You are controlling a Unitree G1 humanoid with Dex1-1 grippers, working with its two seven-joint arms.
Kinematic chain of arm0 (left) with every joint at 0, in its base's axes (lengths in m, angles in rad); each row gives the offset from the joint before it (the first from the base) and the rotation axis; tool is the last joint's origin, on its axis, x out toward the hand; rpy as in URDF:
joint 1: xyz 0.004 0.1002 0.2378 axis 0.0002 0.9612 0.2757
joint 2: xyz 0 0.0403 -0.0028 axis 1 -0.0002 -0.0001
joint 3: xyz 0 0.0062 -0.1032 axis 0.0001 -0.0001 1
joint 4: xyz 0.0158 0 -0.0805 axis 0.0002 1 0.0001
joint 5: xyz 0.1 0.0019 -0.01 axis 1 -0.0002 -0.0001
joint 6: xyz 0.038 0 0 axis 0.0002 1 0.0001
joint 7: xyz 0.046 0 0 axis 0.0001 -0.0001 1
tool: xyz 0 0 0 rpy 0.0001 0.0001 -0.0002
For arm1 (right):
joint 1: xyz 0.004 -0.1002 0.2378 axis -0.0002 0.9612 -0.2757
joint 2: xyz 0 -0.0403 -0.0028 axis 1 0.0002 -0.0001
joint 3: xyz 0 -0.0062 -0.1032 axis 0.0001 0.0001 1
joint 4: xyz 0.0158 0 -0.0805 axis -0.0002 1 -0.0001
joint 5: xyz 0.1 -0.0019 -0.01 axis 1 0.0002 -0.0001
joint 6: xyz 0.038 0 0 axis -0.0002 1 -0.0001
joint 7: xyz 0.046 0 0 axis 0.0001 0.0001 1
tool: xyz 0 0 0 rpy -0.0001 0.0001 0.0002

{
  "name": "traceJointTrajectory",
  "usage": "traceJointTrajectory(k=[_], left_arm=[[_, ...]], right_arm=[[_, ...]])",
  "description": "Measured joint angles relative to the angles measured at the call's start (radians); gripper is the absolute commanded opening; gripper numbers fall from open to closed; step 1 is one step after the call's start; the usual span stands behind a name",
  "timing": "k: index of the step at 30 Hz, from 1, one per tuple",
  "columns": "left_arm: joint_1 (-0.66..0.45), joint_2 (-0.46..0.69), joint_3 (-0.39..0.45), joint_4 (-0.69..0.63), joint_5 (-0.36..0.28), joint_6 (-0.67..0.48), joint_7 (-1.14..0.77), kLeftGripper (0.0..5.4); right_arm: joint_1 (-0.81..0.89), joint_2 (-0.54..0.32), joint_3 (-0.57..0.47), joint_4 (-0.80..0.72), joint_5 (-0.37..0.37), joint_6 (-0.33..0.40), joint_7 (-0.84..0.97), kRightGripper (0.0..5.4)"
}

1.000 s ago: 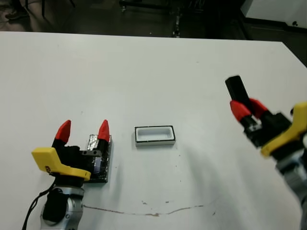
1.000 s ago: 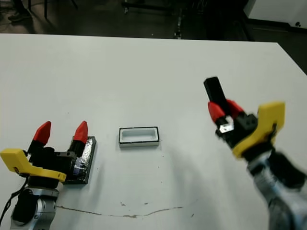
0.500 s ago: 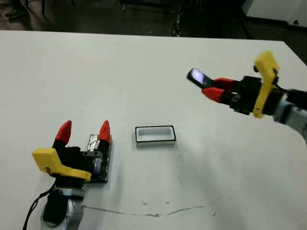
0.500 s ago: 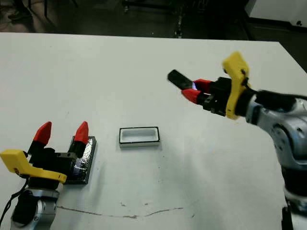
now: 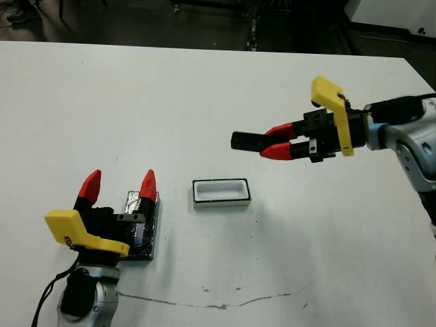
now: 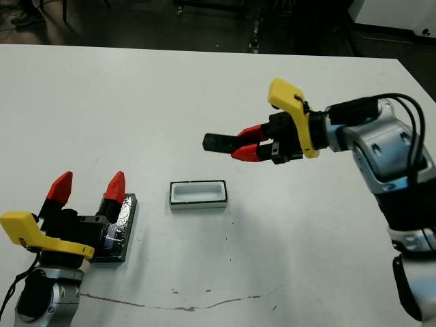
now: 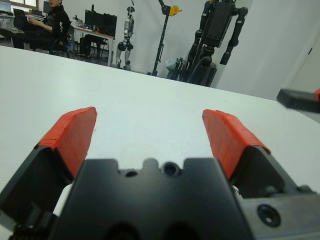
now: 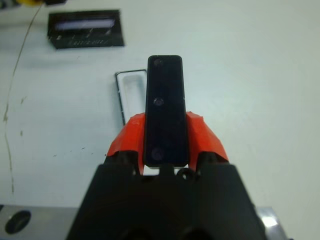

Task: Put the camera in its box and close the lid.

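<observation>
My right gripper (image 5: 271,142) is shut on the camera (image 5: 246,141), a slim matte black bar that sticks out sloping down past the red fingertips, above the table and to the upper right of the box. The box (image 5: 220,192), a shallow white tray with a dark rim, lies open in the middle of the table; the right wrist view shows the camera (image 8: 165,107) hiding part of the box (image 8: 130,95). The lid (image 5: 142,228), a glossy black slab with silvery patches, lies flat at the left. My left gripper (image 5: 118,185) stands open right over the lid's near end, holding nothing.
A thin brown mark (image 5: 211,300) runs across the table near the front edge. The table's far edge (image 5: 204,46) meets a dark floor. In the left wrist view a seated person (image 7: 52,25) and standing robots (image 7: 215,35) show beyond the table.
My right arm has swung left and lower with the camera, which now slopes down and points towards the box. The left gripper, lid and box have not moved.
</observation>
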Motion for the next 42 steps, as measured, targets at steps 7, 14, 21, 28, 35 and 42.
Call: traceJointTrajectory(k=[7, 14, 21, 28, 35, 42], left_arm=[[0.001, 0.000, 0.000, 0.000, 0.012, 0.000, 0.001, 5.40], [0.001, -0.001, -0.002, 0.001, 0.012, 0.001, 0.001, 5.40], [0.004, -0.001, -0.002, 0.002, 0.012, 0.000, 0.001, 5.40], [0.007, -0.003, -0.005, 0.002, 0.014, 0.000, 0.001, 5.40], [0.007, -0.009, -0.006, 0.002, 0.014, 0.000, 0.001, 5.40], [0.009, -0.011, -0.009, 0.002, 0.018, 0.000, 0.001, 5.40]], right_arm=[[-0.055, 0.075, 0.045, 0.131, -0.031, -0.046, 0.118, 1.65], [-0.072, 0.144, 0.058, 0.243, -0.095, -0.139, 0.139, 1.65], [-0.074, 0.180, 0.062, 0.288, -0.154, -0.180, 0.146, 1.65], [-0.074, 0.209, 0.063, 0.313, -0.186, -0.237, 0.139, 1.65], [-0.074, 0.238, 0.093, 0.326, -0.219, -0.268, 0.150, 1.65], [-0.074, 0.265, 0.126, 0.351, -0.223, -0.251, 0.195, 1.65]])
